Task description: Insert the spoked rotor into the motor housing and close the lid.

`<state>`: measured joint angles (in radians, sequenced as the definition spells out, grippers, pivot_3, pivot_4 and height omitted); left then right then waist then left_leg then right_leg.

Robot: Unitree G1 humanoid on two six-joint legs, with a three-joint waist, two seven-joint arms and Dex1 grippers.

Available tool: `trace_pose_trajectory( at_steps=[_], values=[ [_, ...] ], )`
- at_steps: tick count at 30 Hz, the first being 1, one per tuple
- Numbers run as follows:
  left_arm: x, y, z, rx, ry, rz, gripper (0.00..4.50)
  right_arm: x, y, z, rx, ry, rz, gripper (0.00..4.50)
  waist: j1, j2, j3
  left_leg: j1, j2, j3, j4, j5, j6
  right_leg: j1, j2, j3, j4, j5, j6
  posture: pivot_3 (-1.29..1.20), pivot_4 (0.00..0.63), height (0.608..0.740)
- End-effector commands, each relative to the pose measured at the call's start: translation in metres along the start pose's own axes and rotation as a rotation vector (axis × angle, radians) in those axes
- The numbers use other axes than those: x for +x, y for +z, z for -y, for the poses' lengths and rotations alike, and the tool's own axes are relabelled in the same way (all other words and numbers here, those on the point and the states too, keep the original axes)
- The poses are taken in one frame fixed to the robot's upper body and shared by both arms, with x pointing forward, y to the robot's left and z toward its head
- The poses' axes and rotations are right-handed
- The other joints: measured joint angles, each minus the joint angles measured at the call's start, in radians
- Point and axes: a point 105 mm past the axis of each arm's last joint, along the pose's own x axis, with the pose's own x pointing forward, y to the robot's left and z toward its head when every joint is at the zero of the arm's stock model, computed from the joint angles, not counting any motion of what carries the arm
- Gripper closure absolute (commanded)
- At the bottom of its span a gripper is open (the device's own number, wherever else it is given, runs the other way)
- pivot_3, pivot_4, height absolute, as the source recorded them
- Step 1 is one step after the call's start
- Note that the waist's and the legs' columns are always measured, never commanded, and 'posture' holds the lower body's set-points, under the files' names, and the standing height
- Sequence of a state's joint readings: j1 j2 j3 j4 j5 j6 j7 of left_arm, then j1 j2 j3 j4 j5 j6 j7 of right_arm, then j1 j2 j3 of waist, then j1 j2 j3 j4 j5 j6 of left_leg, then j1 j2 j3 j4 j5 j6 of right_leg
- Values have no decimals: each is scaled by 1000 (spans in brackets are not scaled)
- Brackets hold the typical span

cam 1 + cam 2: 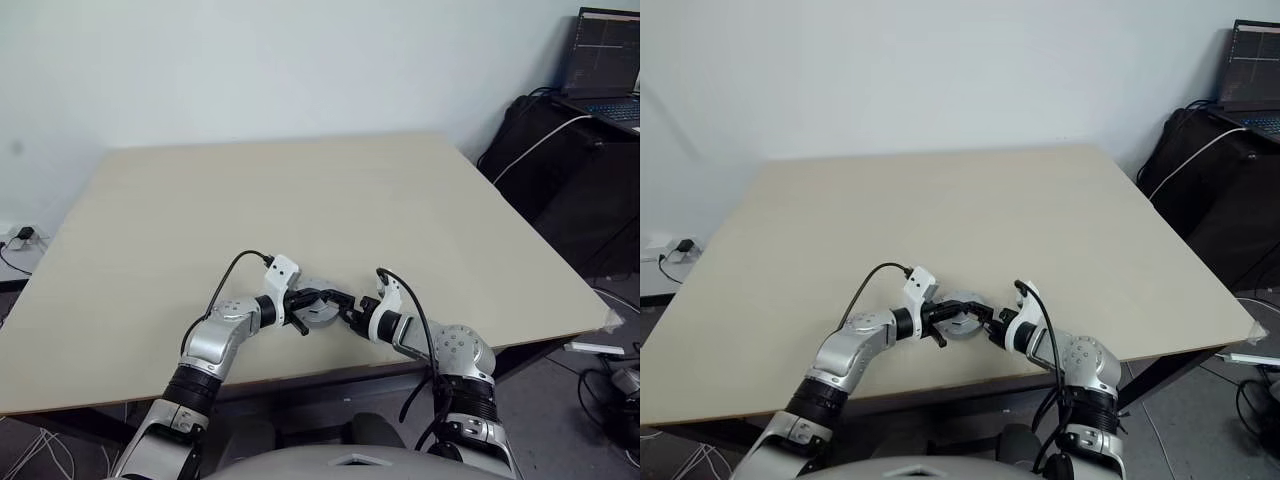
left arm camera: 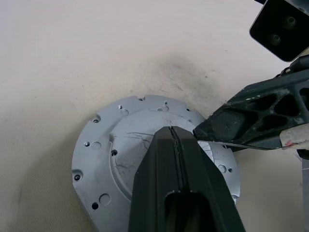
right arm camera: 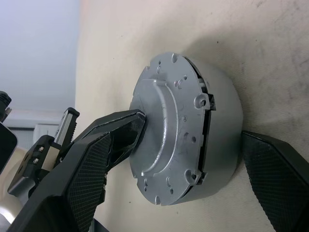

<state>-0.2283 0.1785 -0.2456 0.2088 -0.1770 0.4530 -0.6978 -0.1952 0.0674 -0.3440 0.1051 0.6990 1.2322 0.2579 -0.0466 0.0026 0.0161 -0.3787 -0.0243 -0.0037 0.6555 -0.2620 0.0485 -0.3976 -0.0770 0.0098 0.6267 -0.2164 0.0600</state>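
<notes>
Near desk (image 1: 150,300) edge: motor housing (image 3: 219,121), lid (image 2: 104,159) on top, a gap showing, seemingly not seated. Left gripper (image 2: 174,137), jaws pressed together, bearing on lid. Right gripper (image 3: 193,159), jaws spread, straddling housing, likely steadying.

- The motor housing (image 3: 219,121) sits on the table (image 1: 300,200), near its front edge.
- The lid (image 2: 104,159) lies on top of the housing.
- The left gripper (image 2: 173,133) rests on the lid.
- The right gripper (image 3: 193,159) straddles the housing, left gripper just beside it.
</notes>
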Motion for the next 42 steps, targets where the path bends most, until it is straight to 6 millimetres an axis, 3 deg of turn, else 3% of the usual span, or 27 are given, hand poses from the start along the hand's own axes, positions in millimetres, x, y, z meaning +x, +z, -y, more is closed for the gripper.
trace_pose_trajectory(
  at_steps=[1,7,10,15,19,33,42],
  values=[
    [2,-8,5,-6,-12,-33,4500,11,-22,-25,36,129,-106,16,-1,0,0,0,0,0,0,0,0,-1,0,0,0,0,0,0,0,740],
    [-2,-10,-1,-14,18,-29,4500,9,-18,-26,46,144,-85,16,-6,-1,0,-1,0,0,-4,-1,-2,-4,3,1,0,-1,0,0,0,740],
    [-7,-13,-5,-20,37,-29,4500,8,-18,-25,47,143,-88,622,-6,0,0,-1,1,0,-5,0,-1,-4,5,2,0,-1,-1,0,0,740],
    [-17,-19,-11,-34,80,-29,4500,5,-19,-22,44,131,-102,2172,-9,0,0,-5,3,0,-6,0,-1,-10,7,3,0,-1,-2,0,0,740],
    [-23,-24,-15,-53,110,-25,4500,4,-20,-18,38,115,-112,3086,-10,2,0,-3,5,0,-5,-1,-1,-11,9,4,0,-2,-4,0,0,740],
    [-39,-33,-23,-111,196,2,4500,1,-30,-22,10,118,-171,3168,-10,2,-1,-2,5,1,-5,-2,-3,-10,9,4,0,-2,-4,0,0,740],
    [-39,-37,-20,-118,198,-4,4500,8,-23,-27,-50,115,-95,3168,-11,2,-1,-2,7,1,-5,-2,-4,-10,11,4,0,-3,-5,0,0,740]
  ],
)
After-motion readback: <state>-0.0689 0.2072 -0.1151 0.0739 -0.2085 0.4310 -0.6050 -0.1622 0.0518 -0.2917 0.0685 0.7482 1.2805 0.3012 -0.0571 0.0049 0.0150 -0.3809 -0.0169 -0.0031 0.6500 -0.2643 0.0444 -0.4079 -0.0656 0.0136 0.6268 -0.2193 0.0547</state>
